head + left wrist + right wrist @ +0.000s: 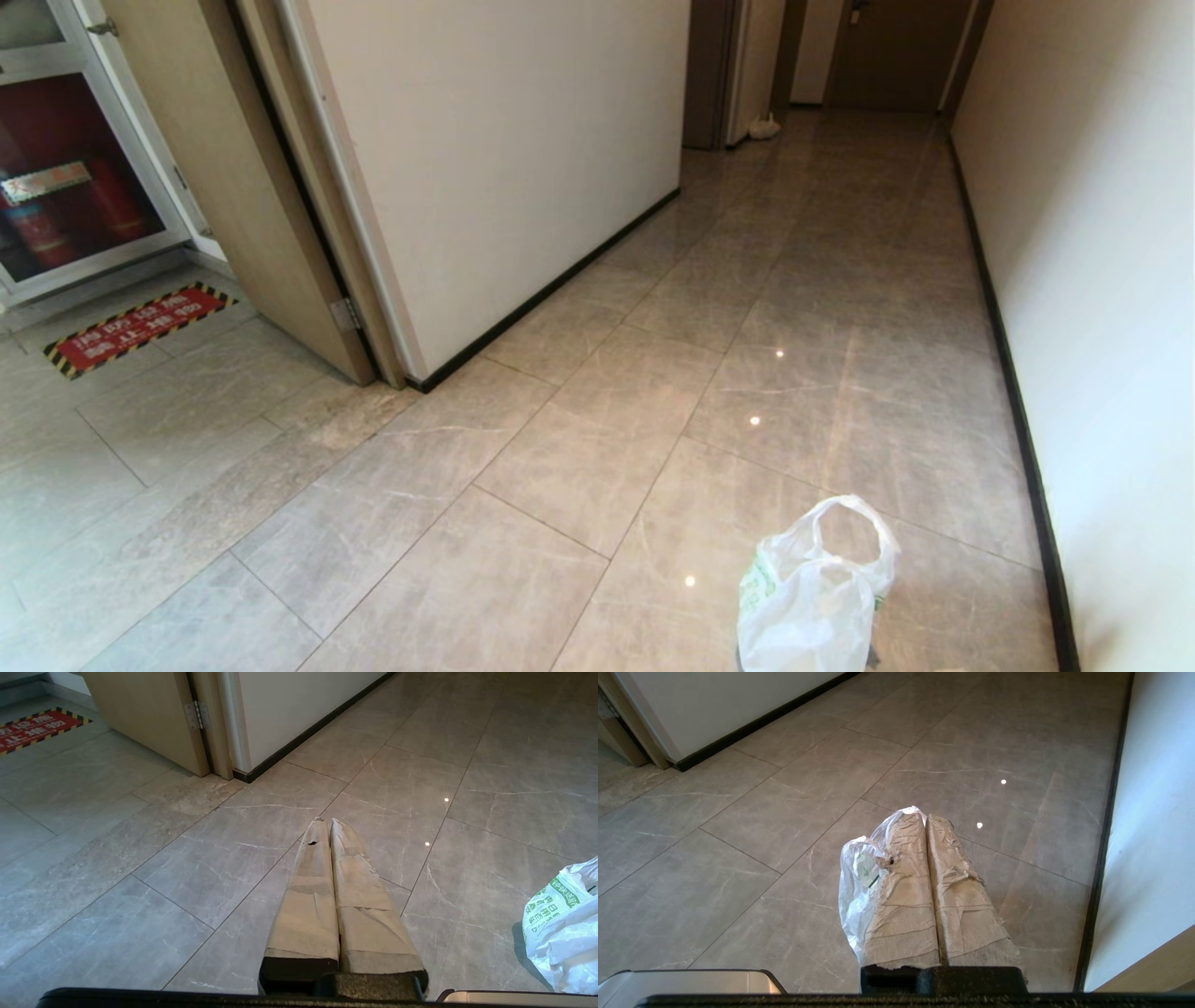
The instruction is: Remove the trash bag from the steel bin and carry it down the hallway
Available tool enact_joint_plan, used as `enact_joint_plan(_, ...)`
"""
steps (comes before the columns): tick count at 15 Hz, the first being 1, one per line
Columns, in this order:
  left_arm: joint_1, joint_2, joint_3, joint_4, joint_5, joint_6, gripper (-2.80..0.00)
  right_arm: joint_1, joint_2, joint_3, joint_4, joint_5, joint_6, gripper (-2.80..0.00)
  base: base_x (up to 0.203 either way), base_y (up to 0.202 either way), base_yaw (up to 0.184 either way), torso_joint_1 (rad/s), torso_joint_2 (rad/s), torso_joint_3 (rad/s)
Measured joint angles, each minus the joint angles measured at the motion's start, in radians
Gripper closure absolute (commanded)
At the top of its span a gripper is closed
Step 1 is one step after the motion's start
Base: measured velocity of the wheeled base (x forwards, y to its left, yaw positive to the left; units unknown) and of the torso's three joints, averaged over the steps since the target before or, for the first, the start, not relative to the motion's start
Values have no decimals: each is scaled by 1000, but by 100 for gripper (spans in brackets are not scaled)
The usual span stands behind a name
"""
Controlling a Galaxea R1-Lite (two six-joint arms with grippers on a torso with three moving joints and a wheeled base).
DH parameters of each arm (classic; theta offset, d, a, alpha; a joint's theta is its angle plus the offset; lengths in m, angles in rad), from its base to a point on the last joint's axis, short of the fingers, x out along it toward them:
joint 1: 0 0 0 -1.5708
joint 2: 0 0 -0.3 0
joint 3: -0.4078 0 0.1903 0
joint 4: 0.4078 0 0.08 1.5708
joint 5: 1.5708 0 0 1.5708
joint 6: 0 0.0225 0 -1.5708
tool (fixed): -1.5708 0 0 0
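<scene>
OK, you're in the hallway, glossy marble-look tiles running ahead to dark doors at the far end, white wall close on your right side with its black baseboard, wall corner and open wooden door off to the left. The steel bin is not in any view, so judge the removal part done and treat this as the carry. Drive straight down the middle of the tiles; keep off the right baseboard since the bag stands on that side. The trash bag stands in front of you at the near right, on the floor, loop handle standing up. Right gripper has its taped fingers pressed together, not pinching the bag, bag bunched along one side of them. It has no grip on the bag; once it does, go smooth: no jerky starts, no hard turns, or it may slip out or tear. Left gripper is shut too, holding nothing, parked over bare tile, bag just off to its side. Leave it parked. Once the right has the bag, don't loosen it until you reach the far end.
</scene>
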Motion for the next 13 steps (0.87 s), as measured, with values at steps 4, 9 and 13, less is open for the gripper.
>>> enact_joint_plan(4,0,0,0,0,0,0,0,1,0,0,-1,2,-7,0,0,0,0,0,0,0)
enact_joint_plan(9,0,0,0,1,0,0,0,1,0,0,1,2,-10,0,0,0,0,0,0,0)
enact_joint_plan(13,0,0,0,0,0,0,0,0,0,1,-4,0,1,0,0,0,0,0,0,0)
